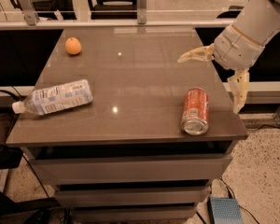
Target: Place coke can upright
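Note:
The red coke can (195, 110) lies on its side near the front right corner of the brown table (130, 78), its silver end facing the front edge. My gripper (211, 80) hangs above the table's right edge, just up and right of the can. It is open and empty, with one finger (196, 55) pointing left over the table and the other finger (238, 91) pointing down past the edge.
A clear plastic bottle (56, 97) with a white-blue label lies on its side at the table's left edge. An orange (73, 45) sits at the back left. Drawers run below the tabletop. A glass partition and chairs stand behind.

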Motion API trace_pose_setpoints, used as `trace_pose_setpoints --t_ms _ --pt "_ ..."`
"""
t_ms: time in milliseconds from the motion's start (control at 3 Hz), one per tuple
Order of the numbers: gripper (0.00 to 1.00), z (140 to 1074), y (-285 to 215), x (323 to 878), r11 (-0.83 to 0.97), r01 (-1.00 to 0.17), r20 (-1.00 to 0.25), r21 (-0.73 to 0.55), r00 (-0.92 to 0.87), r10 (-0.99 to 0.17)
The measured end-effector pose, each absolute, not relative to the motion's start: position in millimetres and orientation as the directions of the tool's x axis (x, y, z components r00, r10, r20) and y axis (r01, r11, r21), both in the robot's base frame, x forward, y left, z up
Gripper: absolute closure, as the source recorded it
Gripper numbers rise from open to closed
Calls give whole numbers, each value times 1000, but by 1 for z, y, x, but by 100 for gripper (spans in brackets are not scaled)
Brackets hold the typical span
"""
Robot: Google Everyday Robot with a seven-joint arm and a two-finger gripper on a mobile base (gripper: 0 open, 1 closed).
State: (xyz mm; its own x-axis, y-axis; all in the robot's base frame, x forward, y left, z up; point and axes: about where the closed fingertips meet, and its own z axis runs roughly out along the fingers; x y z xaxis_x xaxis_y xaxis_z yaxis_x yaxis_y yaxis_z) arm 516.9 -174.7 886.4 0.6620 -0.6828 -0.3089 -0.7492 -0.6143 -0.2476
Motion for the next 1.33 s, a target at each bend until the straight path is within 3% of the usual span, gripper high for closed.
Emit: trace_pose_setpoints --t_ms 333,667,1333 --pt "0 887 -160 511 -672 -689 -247 -272 725 -643" --pt "0 881 -143 499 -810 -515 -159 -279 857 -490" --pt "0 860 -141 490 -962 -214 -59 -168 977 -207"
